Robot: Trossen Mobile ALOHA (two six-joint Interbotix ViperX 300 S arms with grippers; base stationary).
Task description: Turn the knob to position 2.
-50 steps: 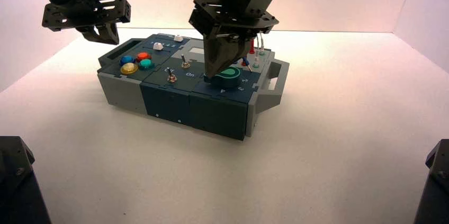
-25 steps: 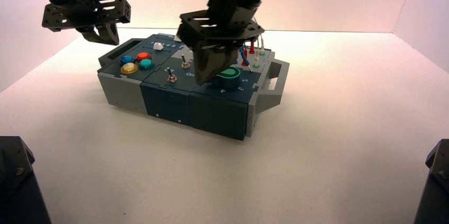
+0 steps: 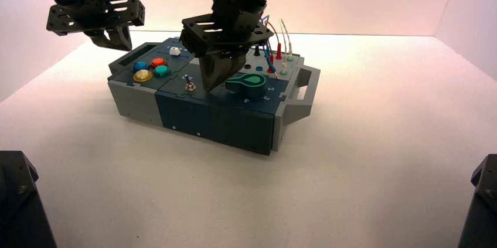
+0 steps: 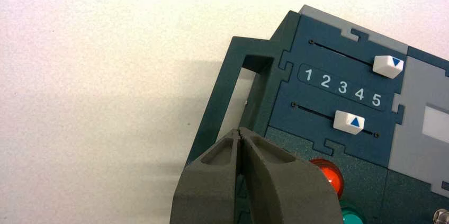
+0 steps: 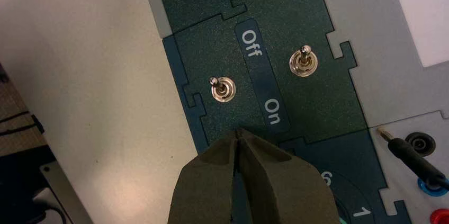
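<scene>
High view: your right gripper (image 3: 209, 88), tips together, seems just left of the green knob (image 3: 250, 81); centre over it before opening. Idle left gripper (image 3: 120, 38) hangs farther left.

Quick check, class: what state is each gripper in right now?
Left gripper: closed, holding nothing, above the box's button end.
Right gripper: closed, holding nothing, beside the knob.

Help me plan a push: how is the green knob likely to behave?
The green knob would probably turn rather than slide, being mounted on the box. Its rounded side may let a finger slip, while its pointed end likely gives better purchase.
</scene>
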